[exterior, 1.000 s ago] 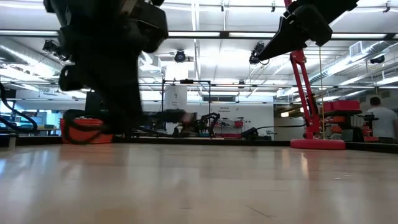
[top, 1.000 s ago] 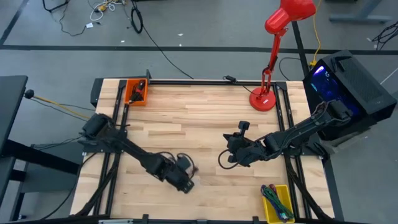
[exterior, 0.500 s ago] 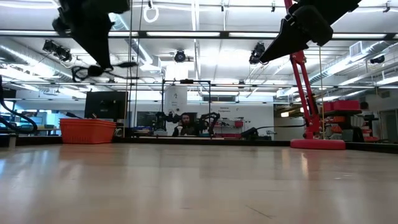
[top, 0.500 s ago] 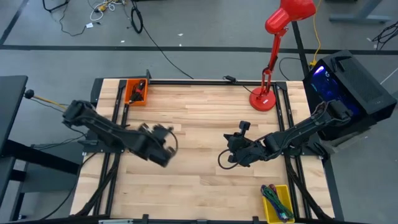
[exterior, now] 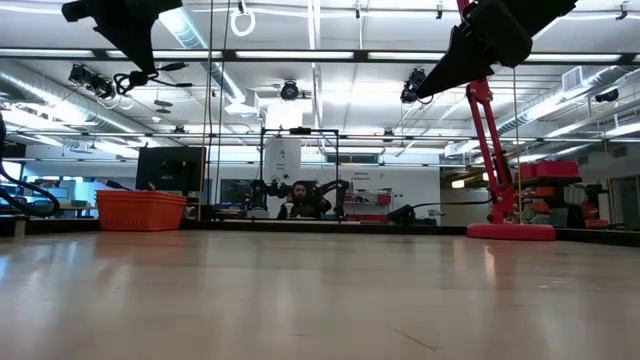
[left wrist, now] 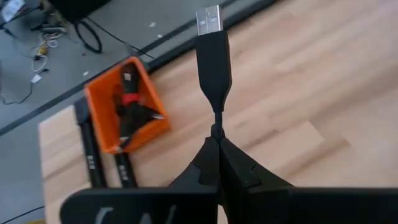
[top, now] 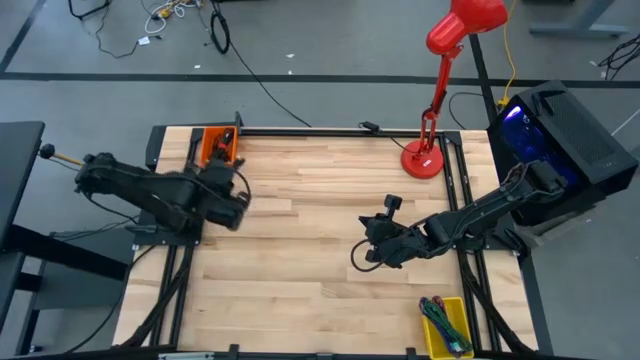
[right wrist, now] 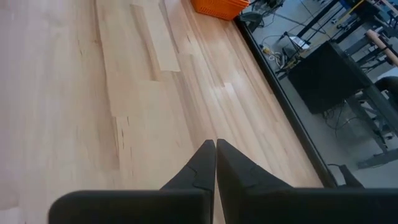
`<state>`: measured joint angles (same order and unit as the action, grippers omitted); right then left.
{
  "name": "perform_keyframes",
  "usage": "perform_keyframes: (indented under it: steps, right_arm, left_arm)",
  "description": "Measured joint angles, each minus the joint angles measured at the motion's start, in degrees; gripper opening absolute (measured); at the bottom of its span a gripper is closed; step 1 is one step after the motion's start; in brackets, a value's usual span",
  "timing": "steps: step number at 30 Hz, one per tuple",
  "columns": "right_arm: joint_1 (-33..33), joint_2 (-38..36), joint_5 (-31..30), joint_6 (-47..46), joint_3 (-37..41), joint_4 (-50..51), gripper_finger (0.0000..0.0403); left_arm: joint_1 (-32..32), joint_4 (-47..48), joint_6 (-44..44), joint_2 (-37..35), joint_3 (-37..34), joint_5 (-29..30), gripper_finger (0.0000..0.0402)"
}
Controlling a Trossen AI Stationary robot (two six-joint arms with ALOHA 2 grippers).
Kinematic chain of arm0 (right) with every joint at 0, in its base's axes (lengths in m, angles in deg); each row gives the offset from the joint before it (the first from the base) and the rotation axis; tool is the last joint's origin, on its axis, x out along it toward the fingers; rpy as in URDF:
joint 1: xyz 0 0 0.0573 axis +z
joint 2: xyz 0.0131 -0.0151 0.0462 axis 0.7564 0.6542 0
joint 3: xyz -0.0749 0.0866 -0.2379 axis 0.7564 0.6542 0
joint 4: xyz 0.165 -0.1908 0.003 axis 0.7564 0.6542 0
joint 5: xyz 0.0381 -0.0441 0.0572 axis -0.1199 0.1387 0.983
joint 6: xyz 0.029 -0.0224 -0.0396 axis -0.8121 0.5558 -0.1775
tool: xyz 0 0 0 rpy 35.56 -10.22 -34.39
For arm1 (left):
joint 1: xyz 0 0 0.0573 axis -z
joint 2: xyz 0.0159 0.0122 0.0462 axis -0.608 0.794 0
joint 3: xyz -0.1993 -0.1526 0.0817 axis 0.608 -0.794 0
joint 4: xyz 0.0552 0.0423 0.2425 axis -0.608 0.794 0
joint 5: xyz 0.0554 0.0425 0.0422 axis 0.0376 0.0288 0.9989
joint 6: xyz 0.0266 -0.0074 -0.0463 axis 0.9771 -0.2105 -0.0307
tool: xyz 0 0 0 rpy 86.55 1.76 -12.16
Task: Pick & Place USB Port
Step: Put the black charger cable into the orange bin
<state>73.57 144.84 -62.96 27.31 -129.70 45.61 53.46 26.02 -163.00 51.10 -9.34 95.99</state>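
My left gripper is above the table's far left part, near the orange bin. It is shut on a black USB cable, whose plug with its metal end sticks out past the fingertips. In the left wrist view the orange bin holds black and red items. In the low view my left gripper is high above the table. My right gripper hangs over the table's right middle. It is shut and empty, as its wrist view shows. My left gripper pinches the USB cable between its two fingertips at the thin neck just behind the plug's black housing. The plug points straight on past the fingers, metal end away from them. It is lifted clear of the table.
A red desk lamp stands at the far right of the table. A yellow bin with coloured cables sits at the near right edge. A black computer case stands beyond the right edge. Bare wood lies between the arms.
My left gripper has risen from close to the table's near middle and gone toward the far left edge, up to the orange bin, carrying the USB cable clear of the table. My right arm has kept still.
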Motion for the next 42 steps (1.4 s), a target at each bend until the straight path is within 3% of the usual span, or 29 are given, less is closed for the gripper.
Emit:
perform_keyframes:
  steps: [8,16,22,29,37,42]
  right_arm:
    - [0.02,0.00,0.02,-1.36,0.00,-0.02,0.0016]
    - [0.02,0.00,0.02,-1.50,0.00,-0.37,0.0016]
    - [0.02,0.00,-0.01,-2.11,0.00,-1.33,0.0016]
    - [0.02,0.00,-0.14,-0.52,0.00,-4.71,0.0016]
    - [0.03,0.00,-0.15,-0.38,0.00,-5.85,0.0016]
    - [0.04,0.00,0.45,-0.38,0.00,-5.90,0.0016]
  left_arm:
    - [-6.53,0.80,2.95,-9.34,-1.46,4.97,0.0000]
    - [-13.70,-4.80,3.48,-21.87,-15.79,5.00,0.0000]
    - [-17.97,-12.06,4.85,-30.34,-23.58,11.90,0.0000]
    - [-26.05,-13.60,6.82,-32.95,-28.10,14.37,0.0000]
    - [-33.88,-35.23,26.02,-32.78,-32.16,16.43,0.0000]
    - [-43.26,-45.18,37.79,-32.35,-35.11,9.92,0.0000]
